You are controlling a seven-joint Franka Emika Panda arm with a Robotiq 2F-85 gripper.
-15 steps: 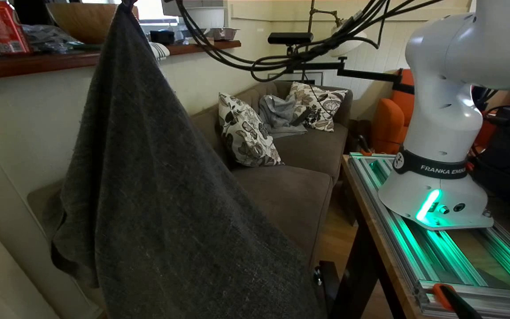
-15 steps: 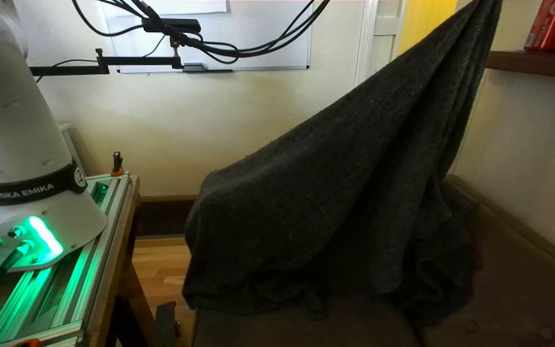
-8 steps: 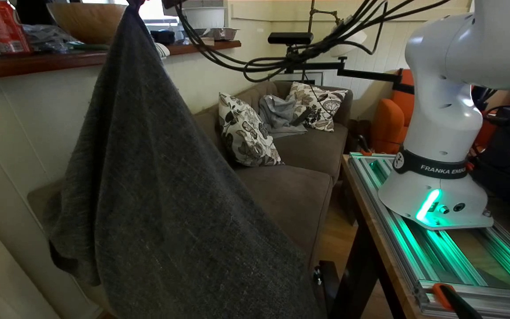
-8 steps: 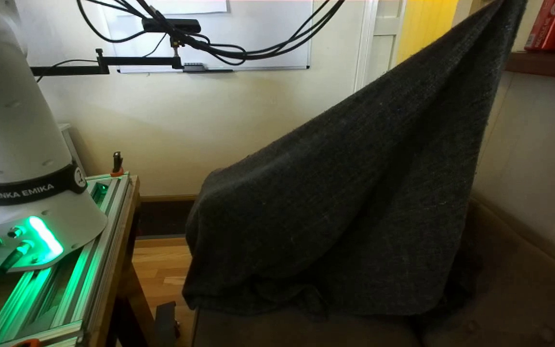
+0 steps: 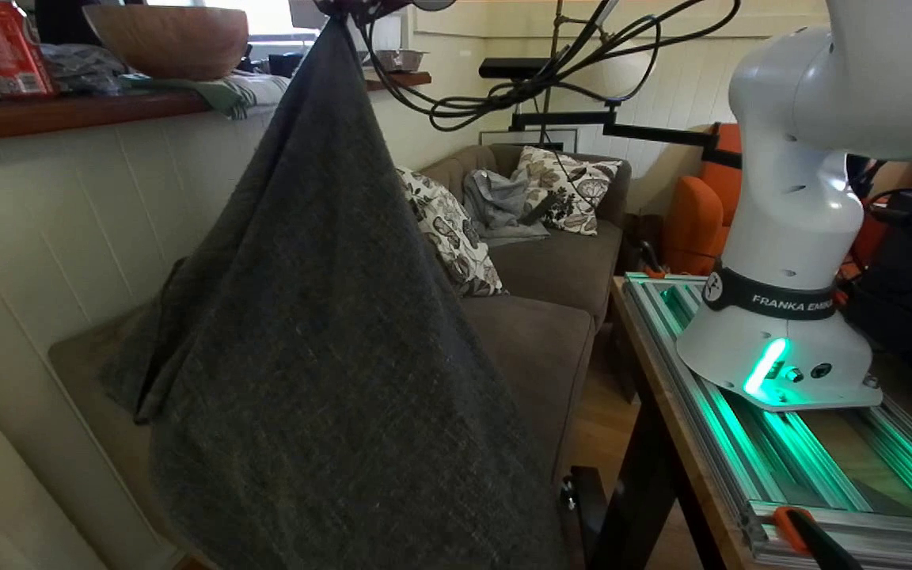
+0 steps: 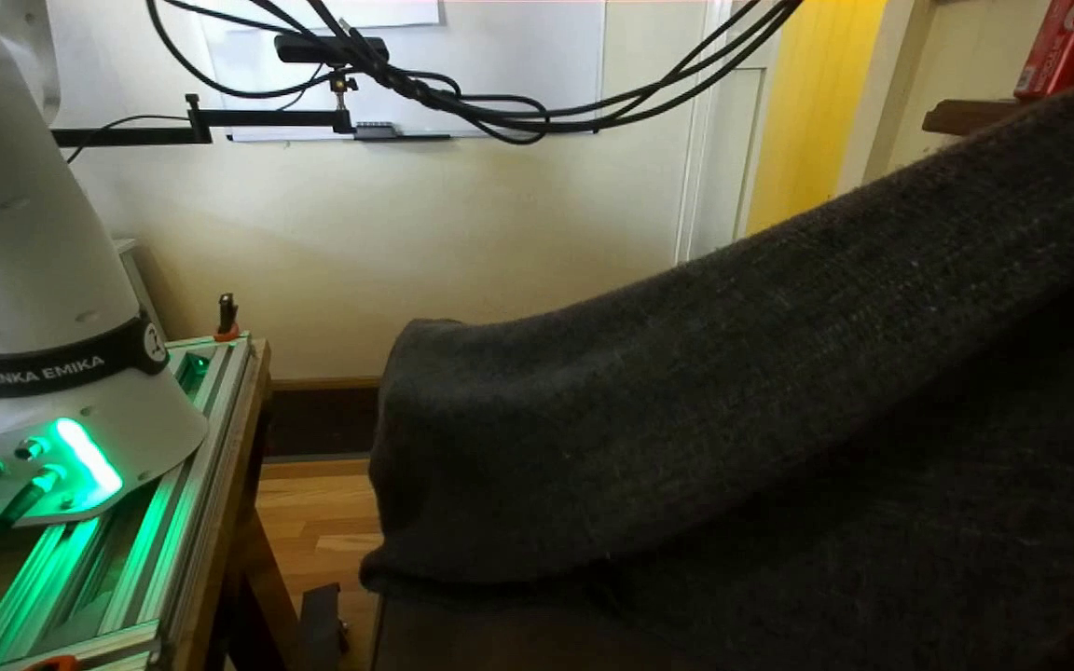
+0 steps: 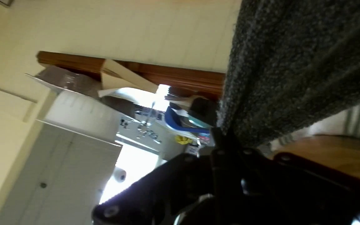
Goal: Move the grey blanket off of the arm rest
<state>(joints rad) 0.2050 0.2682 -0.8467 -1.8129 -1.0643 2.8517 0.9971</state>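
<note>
The dark grey blanket (image 5: 329, 340) hangs as a tall peak from my gripper (image 5: 337, 11) at the top edge of an exterior view. It also shows in an exterior view (image 6: 649, 447), rising to the right edge. Its lower part still drapes over the end of the couch, and the arm rest under it is hidden. In the wrist view my gripper (image 7: 225, 134) is shut on a gathered bit of the blanket (image 7: 292, 62). The gripper is out of frame in the exterior view that shows the blanket close up.
A wooden shelf (image 5: 84, 115) along the wall holds a wooden bowl (image 5: 175, 43), a red can (image 5: 9, 47) and a striped towel (image 5: 246, 91). The couch (image 5: 535, 332) bears patterned pillows (image 5: 456, 237) and a lighter grey cloth (image 5: 499, 202). Cables (image 5: 495, 99) hang from the arm.
My gripper has moved the blanket's peak away from the shelf end and along the couch, uncovering more of the towel. The blanket's hanging edge has swung along; its draped end stays on the couch end.
</note>
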